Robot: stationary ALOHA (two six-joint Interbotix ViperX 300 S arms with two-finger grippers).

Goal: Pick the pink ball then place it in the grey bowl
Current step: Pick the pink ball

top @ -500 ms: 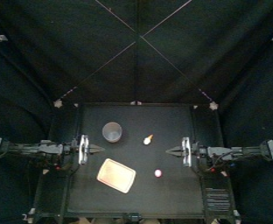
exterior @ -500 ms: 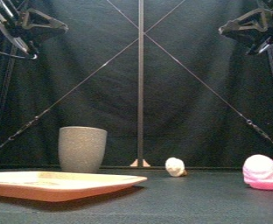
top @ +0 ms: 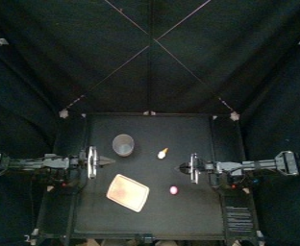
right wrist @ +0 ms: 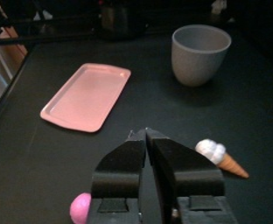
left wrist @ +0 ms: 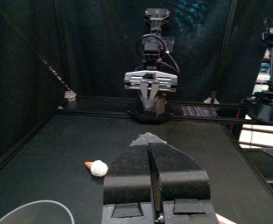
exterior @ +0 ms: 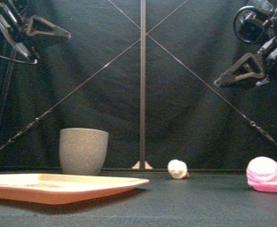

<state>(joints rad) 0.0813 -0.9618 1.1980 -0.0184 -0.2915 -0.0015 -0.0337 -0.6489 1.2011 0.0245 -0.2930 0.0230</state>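
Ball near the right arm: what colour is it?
The ball is pink, best seen in the front view.

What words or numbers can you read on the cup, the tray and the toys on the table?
None: no word, number or sign can be read on anything on the table.
grey bowl: plain, no print.
pink tray: plain, no print.
pink ball: no print shows.
little cone toy: no print shows.

light: dim | table (right wrist: 255, 105): faint sheen, wrist views | shadows: soft
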